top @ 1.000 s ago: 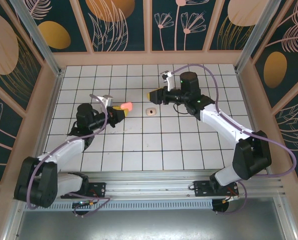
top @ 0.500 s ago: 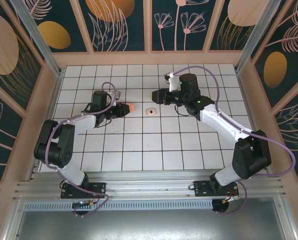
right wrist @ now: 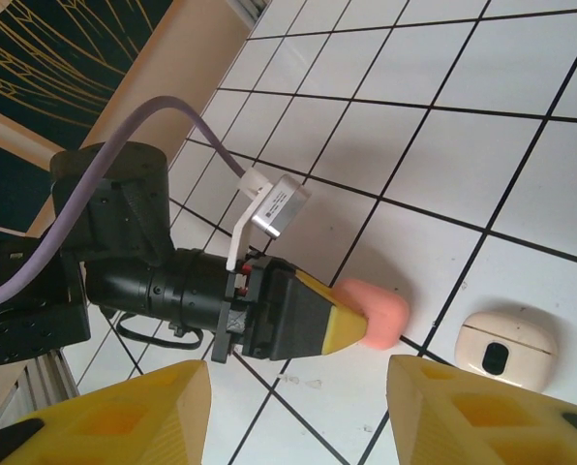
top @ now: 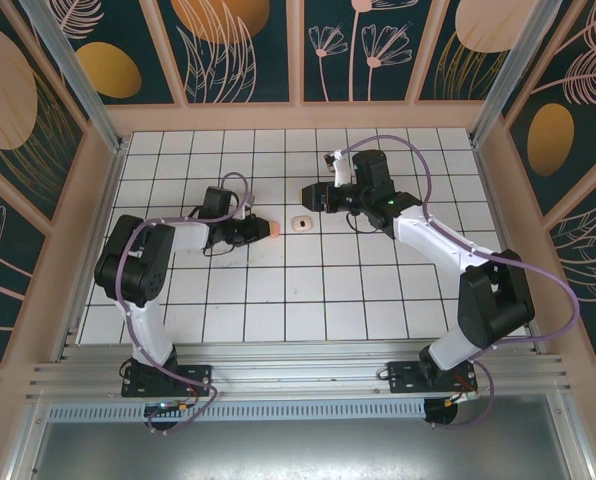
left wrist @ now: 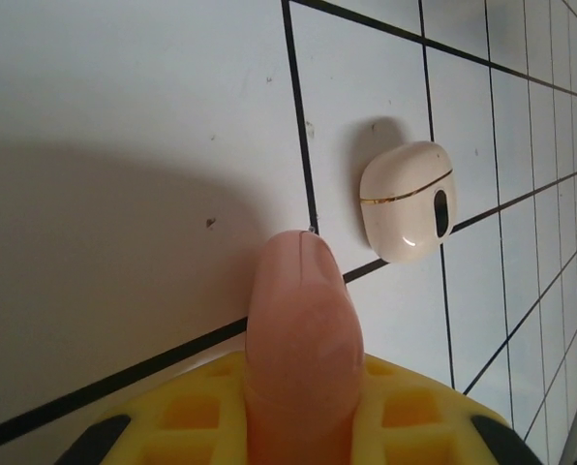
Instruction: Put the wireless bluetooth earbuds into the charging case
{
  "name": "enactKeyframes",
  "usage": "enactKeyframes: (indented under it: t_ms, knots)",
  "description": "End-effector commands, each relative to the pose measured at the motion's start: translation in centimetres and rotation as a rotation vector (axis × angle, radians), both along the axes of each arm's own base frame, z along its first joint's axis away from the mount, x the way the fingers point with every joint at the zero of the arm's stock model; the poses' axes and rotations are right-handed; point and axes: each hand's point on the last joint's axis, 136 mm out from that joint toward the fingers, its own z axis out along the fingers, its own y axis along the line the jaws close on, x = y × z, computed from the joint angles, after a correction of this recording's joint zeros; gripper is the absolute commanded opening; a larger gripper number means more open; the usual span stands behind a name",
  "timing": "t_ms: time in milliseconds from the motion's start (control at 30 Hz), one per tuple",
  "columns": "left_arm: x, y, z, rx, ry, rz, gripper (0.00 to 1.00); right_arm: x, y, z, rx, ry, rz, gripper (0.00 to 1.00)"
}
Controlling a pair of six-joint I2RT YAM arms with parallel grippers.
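Surface (top: 278,300): white board with a black grid, walled in pale wood.

Right arm (top: 438,240): reaches from the right toward the middle rows.

Left arm (top: 178,238): folded low, forearm pointing right along the surface.

Right end effector (right wrist: 308,412): released, with its yellow fingers spread wide and nothing between them. It is held above the surface, just on the far side of the charging case (left wrist: 408,201).

Left end effector (top: 253,230): clenched on the salmon-pink rounded piece (left wrist: 298,329), whose blunt tip juts out past the yellow fingers. The tip is near the case but apart from it.

Charging case: small cream pod with a gold seam line and a dark oval mark. It rests free on the surface between the two end effectors. The lid appears shut.

Wireless bluetooth earbuds: I cannot tell whether they sit inside the case or elsewhere.

Progress, as judged: early. No end effector touches the case, and no earbud is in hand. The case probably has to be steadied and opened, and both earbuds have to be found and seated.
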Motion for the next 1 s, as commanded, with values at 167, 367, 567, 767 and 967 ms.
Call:
enactKeyframes:
  t_ms: [167,367,567,767,967]
  knots:
    - [2.1,-0.9,0.9,-0.033,-0.021,0.009,0.17,-0.3,0.1,-0.5,-0.004,0.0,0.013,0.52]
    - [2.7,-1.2,0.3,-0.048,-0.007,0.02,0.2,-0.6,0.0,-0.5,-0.006,-0.001,0.013,0.52]
    - [2.5,-0.8,-0.4,-0.015,0.011,0.023,0.3,-0.7,-0.4,-0.1,-0.013,-0.019,0.001,0.53]
    - [2.5,0.7,-0.4,0.093,-0.009,0.052,0.45,-0.8,-0.7,0.1,-0.022,-0.032,-0.004,0.56]
    - [2.9,2.5,0.5,0.215,-0.055,0.078,0.48,-0.8,-1.1,0.5,-0.033,-0.059,-0.021,0.61]
